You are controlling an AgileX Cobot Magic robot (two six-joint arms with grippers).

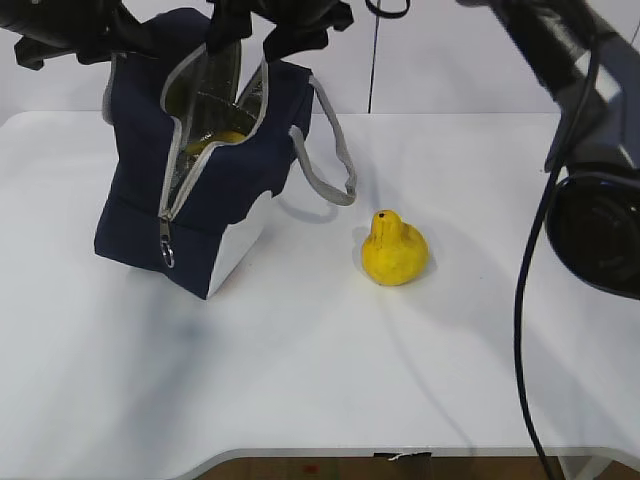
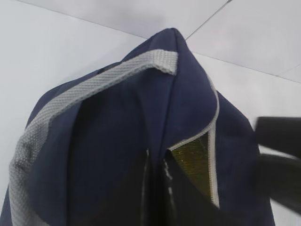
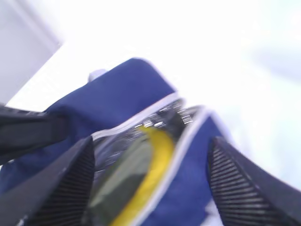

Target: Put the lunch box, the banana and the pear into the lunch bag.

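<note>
The navy lunch bag [image 1: 220,190] stands unzipped at the table's left. The yellow banana [image 1: 224,139] lies inside it, and shows as a curved strip [image 3: 157,160] in the right wrist view. A blurred grey-green surface beside it looks like the lunch box [image 3: 123,175] lid. The squat yellow pear [image 1: 394,250] sits on the table to the right of the bag. My left gripper [image 2: 155,188] is shut on the bag's navy fabric near the rim, under the grey handle [image 2: 94,84]. My right gripper [image 3: 150,183] hangs open just above the bag's mouth, its ribbed fingers [image 3: 70,188] touching nothing.
The white table [image 1: 300,380] runs out to a front edge near the bottom of the exterior view. The bag's other grey handle [image 1: 335,165] droops towards the pear. The right arm and a black cable [image 1: 525,300] fill the right side.
</note>
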